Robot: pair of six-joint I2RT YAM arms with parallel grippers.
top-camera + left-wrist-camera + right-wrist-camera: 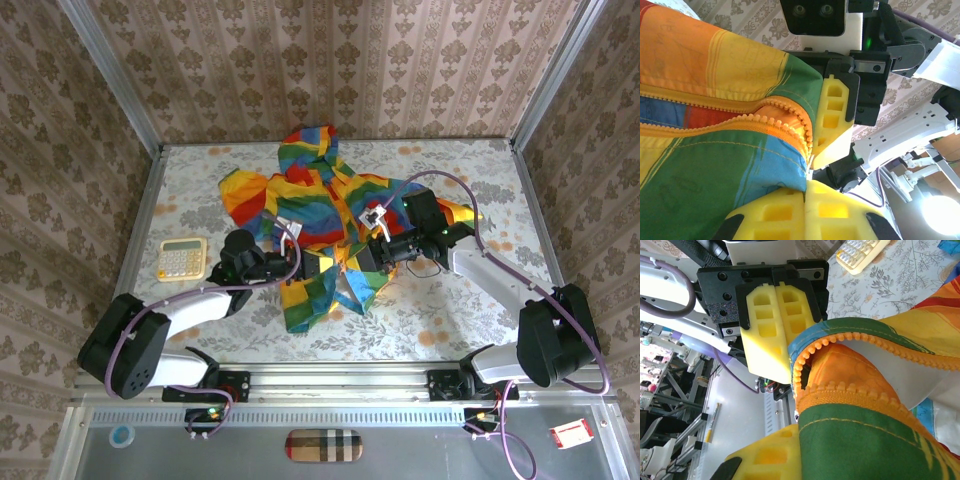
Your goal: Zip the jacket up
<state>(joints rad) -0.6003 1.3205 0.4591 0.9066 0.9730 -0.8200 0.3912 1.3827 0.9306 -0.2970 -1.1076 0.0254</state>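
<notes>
The rainbow-striped jacket (320, 200) lies crumpled mid-table, hood toward the back. Its lower front hem is lifted between the two grippers. My left gripper (318, 268) is shut on the blue-green hem corner (785, 170), its yellow fingers (775, 212) pressed together. My right gripper (362, 258) is shut on the opposite green edge (865, 445); one finger (767, 457) shows and the other is hidden under fabric. The orange zipper (720, 125) has its two tooth rows apart, curving together at the hem end (807, 352). The two grippers nearly touch.
A yellow calculator (181, 258) lies left of the jacket, beside the left arm. Patterned walls enclose the table on three sides. A metal rail (340, 375) runs along the near edge, with a plaid item (320, 445) and a small card (570, 433) below it.
</notes>
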